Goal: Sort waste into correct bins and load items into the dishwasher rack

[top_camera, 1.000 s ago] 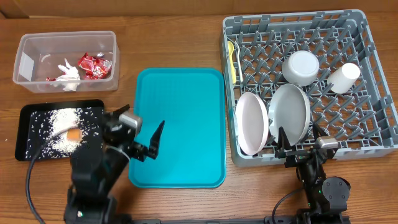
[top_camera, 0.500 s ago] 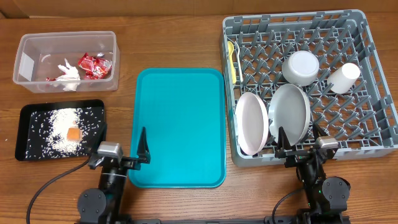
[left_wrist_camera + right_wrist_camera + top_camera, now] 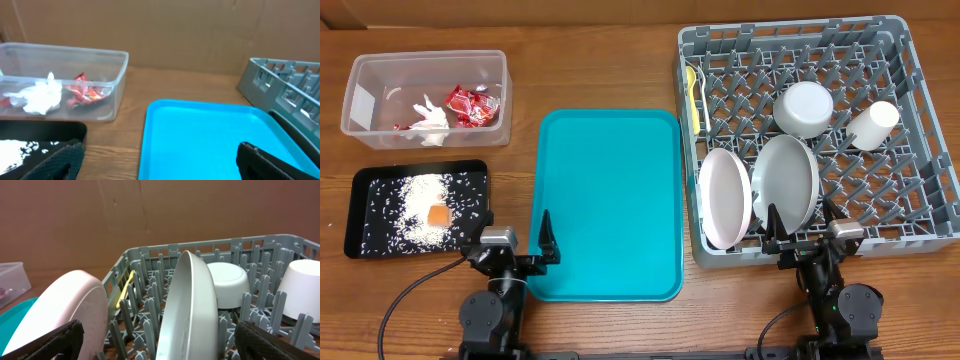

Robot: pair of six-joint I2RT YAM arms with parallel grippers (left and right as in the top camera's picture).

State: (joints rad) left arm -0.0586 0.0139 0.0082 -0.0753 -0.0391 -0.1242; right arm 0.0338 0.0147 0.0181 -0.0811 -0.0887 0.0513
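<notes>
In clear tub point(image 3: 430, 56): red wrapper point(image 3: 470, 105), print unreadable.

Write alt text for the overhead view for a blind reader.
A grey dishwasher rack at right holds a white plate and grey plate on edge, a bowl, a cup and yellow cutlery. A teal tray lies mid-table; left, a clear tub holds red wrapper and napkin, a black tray rice.
</notes>
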